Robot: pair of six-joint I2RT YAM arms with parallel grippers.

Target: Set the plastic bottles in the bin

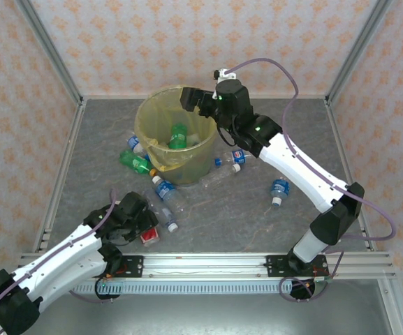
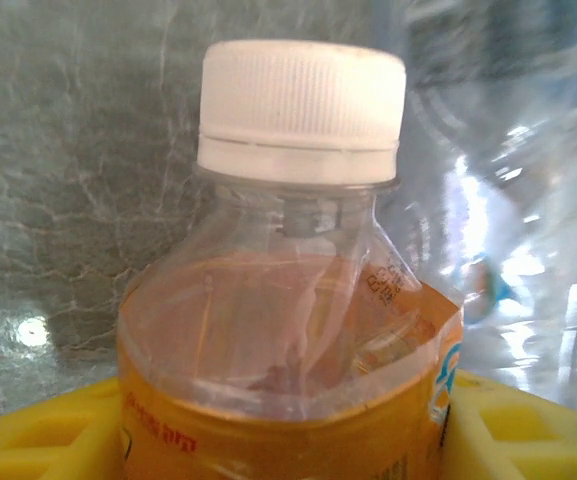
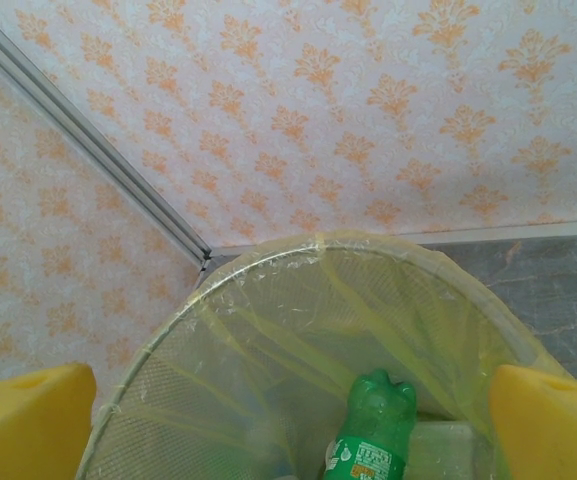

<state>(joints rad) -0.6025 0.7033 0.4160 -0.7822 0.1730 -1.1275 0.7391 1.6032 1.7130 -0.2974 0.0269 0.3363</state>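
My left gripper is low over the table near its front left, shut on a white-capped plastic bottle with an orange-red label. Its yellow fingers press both sides of the label. Another clear bottle lies just behind it. The bin, lined with a yellow bag, stands at the back centre. A green bottle rests inside it, its base toward the right wrist camera. My right gripper hovers open over the bin's far rim with nothing between its fingers.
Loose bottles lie around the bin: a green one and a blue-capped one to its left, two clear ones in front, two to its right and one further right. Patterned walls enclose the table.
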